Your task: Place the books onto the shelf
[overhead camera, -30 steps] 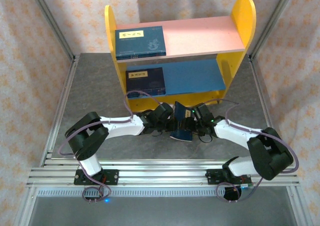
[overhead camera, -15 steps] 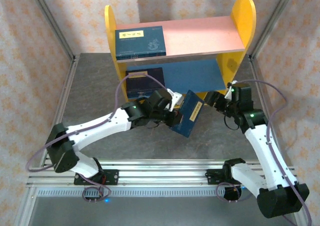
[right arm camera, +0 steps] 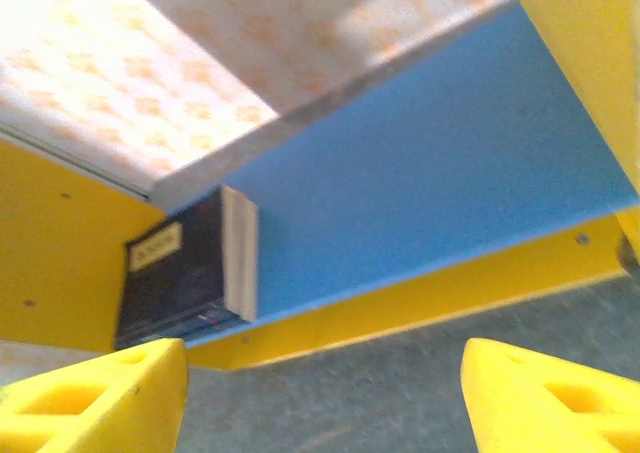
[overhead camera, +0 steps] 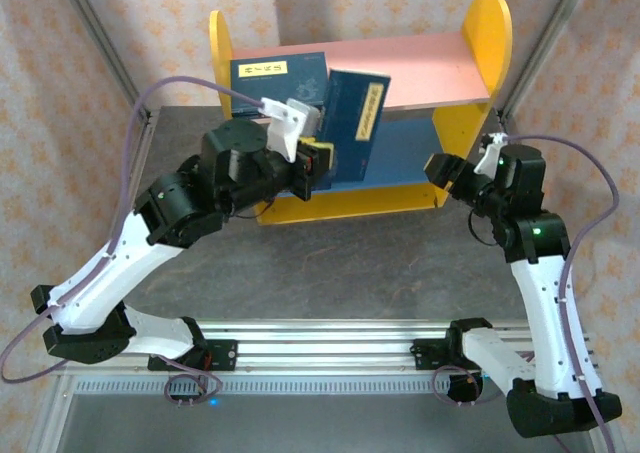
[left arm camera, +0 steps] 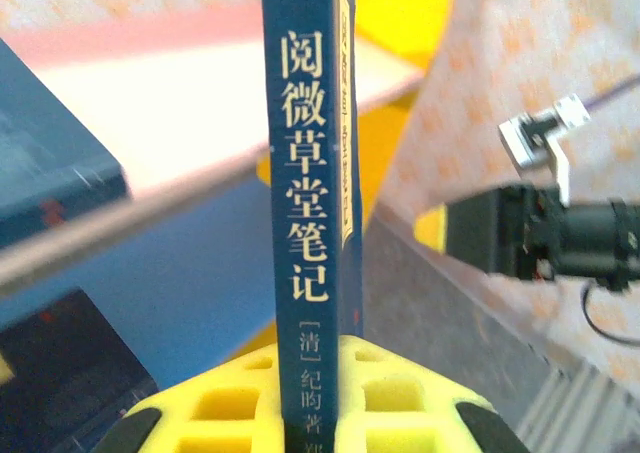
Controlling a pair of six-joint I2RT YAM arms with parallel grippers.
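Pale walls (overhead camera: 60,73) papered with small orange flowers close in three sides. Slanting aluminium posts (overhead camera: 107,48) stand at the back corners. The grey speckled tabletop (overhead camera: 330,268) ends in ribbed aluminium rails (overhead camera: 330,339) along its near edge.

Big pale signs down the spine of the raised book (left arm camera: 305,173), top to bottom: 阅微草堂笔记. Under them, smaller: [清] 纪昀, then one more sign low down by the left pincer (left arm camera: 320,403), hard to make out. Along that book's cover edge, a thin yellow strip (left arm camera: 347,123) with dark signs, too blurred to read.

From above, a yellow label (overhead camera: 260,69) with dark signs on the flat book (overhead camera: 290,91) at the left end of the pink board (overhead camera: 420,68), too small to read.

Same with the small yellow tag (right arm camera: 155,245) on the low book (right arm camera: 175,293) at the left of the blue board (right arm camera: 430,173): only a blur.
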